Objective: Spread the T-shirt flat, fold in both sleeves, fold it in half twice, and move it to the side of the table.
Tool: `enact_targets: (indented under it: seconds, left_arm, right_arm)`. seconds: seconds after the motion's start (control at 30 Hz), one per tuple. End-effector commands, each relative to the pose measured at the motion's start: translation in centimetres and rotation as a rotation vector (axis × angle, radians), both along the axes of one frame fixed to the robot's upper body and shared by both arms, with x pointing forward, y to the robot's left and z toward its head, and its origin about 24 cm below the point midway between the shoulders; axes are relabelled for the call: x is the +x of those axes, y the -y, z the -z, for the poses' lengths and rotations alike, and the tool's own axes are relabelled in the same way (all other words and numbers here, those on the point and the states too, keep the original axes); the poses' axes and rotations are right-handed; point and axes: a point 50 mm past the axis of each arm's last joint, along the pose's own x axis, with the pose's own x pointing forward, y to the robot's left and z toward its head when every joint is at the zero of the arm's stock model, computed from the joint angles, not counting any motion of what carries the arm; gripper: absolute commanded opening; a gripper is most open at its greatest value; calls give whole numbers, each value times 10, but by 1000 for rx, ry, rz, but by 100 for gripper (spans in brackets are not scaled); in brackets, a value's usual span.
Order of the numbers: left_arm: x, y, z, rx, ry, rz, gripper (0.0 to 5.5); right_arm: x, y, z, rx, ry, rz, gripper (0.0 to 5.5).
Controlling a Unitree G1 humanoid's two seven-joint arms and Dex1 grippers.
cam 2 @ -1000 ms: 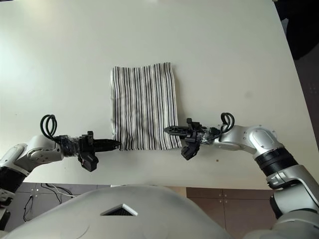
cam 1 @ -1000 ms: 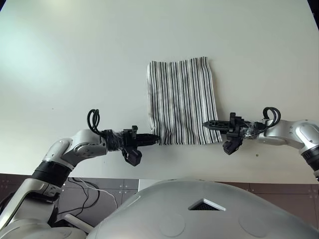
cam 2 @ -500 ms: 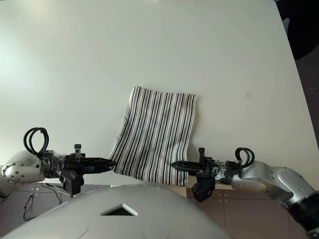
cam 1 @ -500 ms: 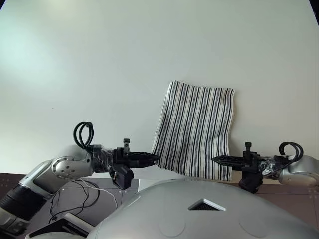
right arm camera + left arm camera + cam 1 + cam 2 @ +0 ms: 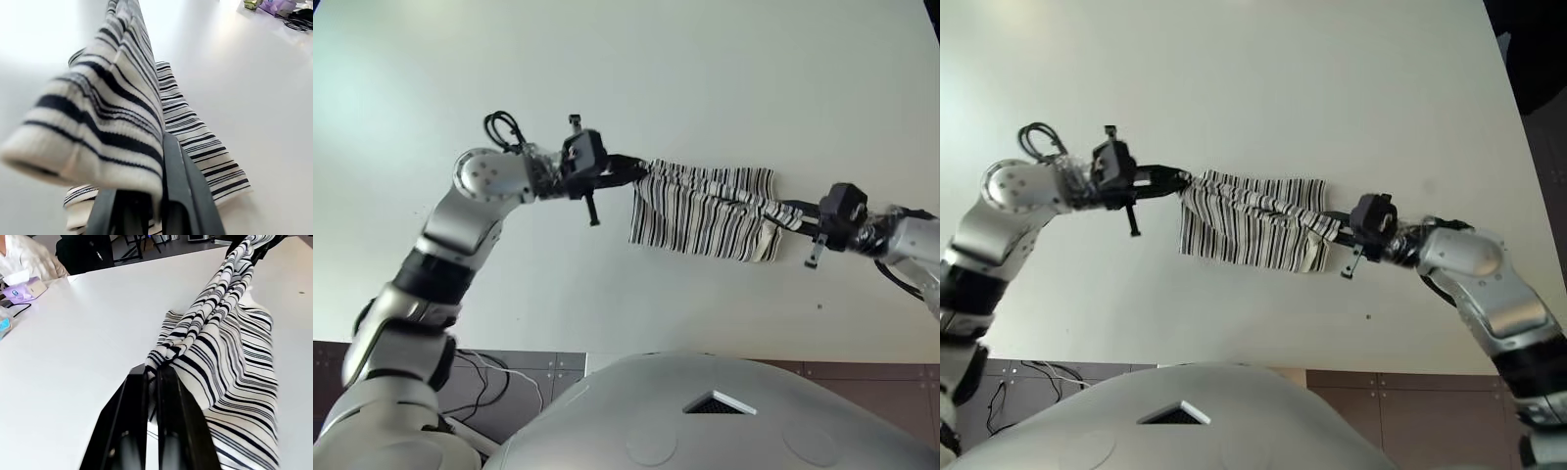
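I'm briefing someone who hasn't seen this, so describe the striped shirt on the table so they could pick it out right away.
Start at the big white table; the T-shirt is between the robot's two arms. It is folded, white with thin black stripes, and held up along one edge by the left gripper and right gripper, the only fabric there.

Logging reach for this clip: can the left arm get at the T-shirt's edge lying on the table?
Probably not without letting go: the left gripper is shut on a raised corner of the T-shirt, the right gripper on another. Nothing else blocks it.
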Motion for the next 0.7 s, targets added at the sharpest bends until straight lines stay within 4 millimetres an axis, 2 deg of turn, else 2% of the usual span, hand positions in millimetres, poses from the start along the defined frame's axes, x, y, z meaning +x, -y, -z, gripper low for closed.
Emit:
enact_targets:
  seconds: [0.03, 0.13, 0.17, 0.27, 0.33, 0.5, 0.6, 0.7]
  left_arm:
    - [33, 9, 24, 106, -74, -50, 10]
    - [39, 12, 43, 178, -98, -72, 10]
    - [38, 13, 49, 204, -106, -72, 42]
    - [40, 12, 55, 189, -84, -126, 87]
    - [43, 8, 49, 100, -62, -195, 87]
    - [44, -9, 21, -127, 68, -340, 87]
    - [35, -12, 6, -171, 176, -377, 87]
    - [20, -10, 8, -144, 209, -379, 87]
  right_arm:
    - [48, -2, 13, 19, -103, 66, 10]
    - [64, -2, 29, -21, -180, 102, 10]
    - [65, 0, 36, -56, -204, 110, 45]
    - [58, 15, 55, -137, -277, 148, 99]
    - [52, 25, 57, -115, -306, 182, 99]
    - [46, 38, 30, 10, -245, 221, 99]
    - [41, 36, 3, -30, -119, 203, 99]
    - [30, 46, -11, -132, -61, 195, 99]
